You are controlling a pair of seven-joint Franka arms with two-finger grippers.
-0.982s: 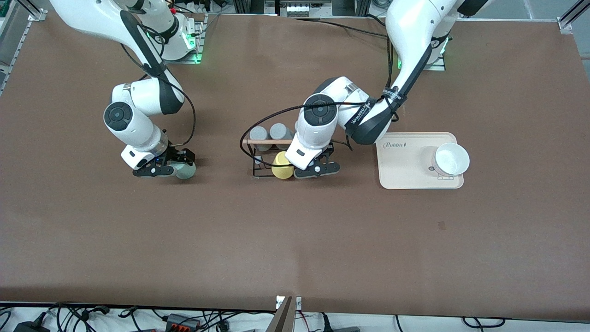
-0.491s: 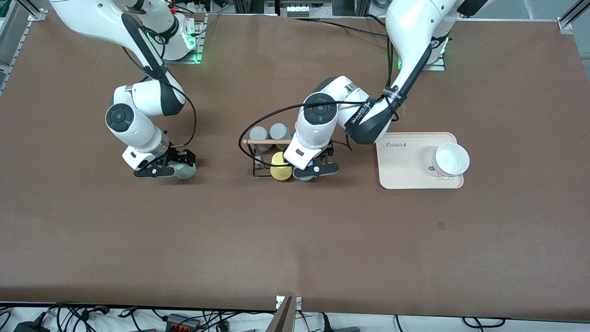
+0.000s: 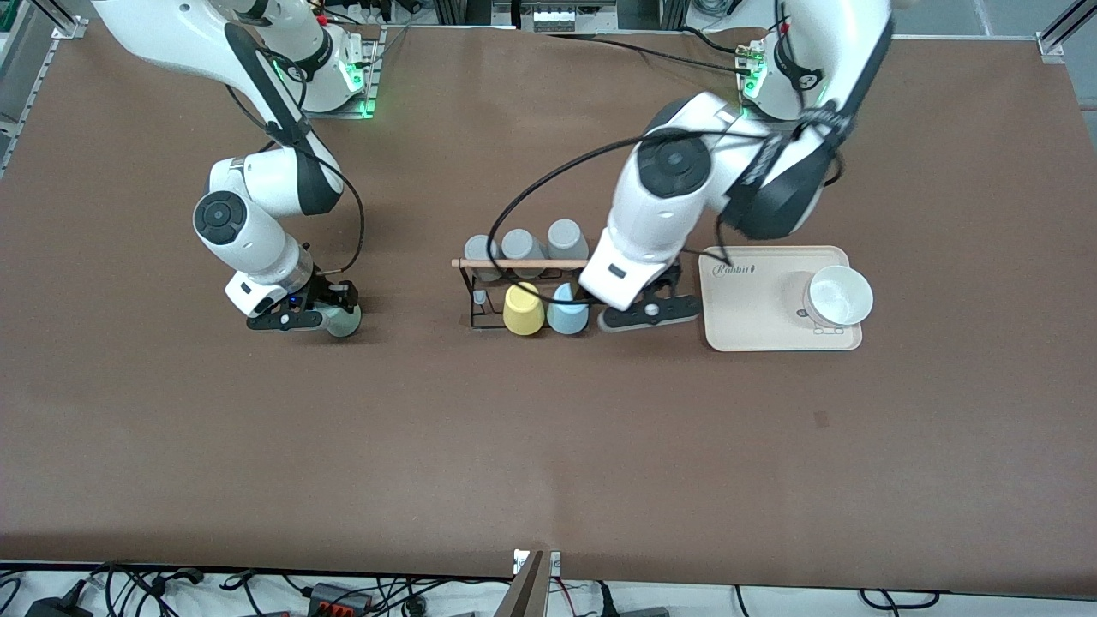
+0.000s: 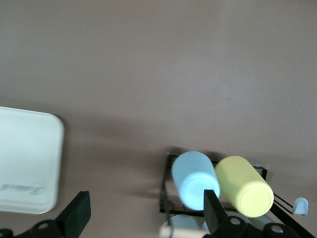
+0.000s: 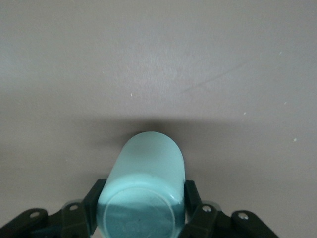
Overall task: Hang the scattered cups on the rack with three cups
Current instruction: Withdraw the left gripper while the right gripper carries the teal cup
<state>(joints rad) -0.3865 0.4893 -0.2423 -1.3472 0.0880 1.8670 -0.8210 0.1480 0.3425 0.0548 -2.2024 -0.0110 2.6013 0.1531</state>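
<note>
The black wire rack (image 3: pixel 473 300) with a wooden rod (image 3: pixel 514 263) stands mid-table. A light blue cup (image 3: pixel 567 312) sits upside down on a peg of it, beside a yellow cup (image 3: pixel 523 310). My left gripper (image 3: pixel 649 317) is open and empty, between the rack and the tray. The left wrist view shows the blue cup (image 4: pixel 194 179), the yellow cup (image 4: pixel 243 186) and the gripper (image 4: pixel 146 218) apart from both. My right gripper (image 3: pixel 302 315) is shut on the pale sage-green cup (image 3: pixel 345 322), low at the table toward the right arm's end. The right wrist view shows the cup (image 5: pixel 143 188) between the fingers (image 5: pixel 194 206).
Three grey cups (image 3: pixel 518 246) sit on the rack's row farther from the front camera. A beige tray (image 3: pixel 754 321) with a white bowl (image 3: pixel 838 296) lies toward the left arm's end; its corner shows in the left wrist view (image 4: pixel 27 163).
My left gripper has let go of the light blue cup on the rack and drawn away toward the tray, uncovering the third grey cup. The right gripper has barely moved.
</note>
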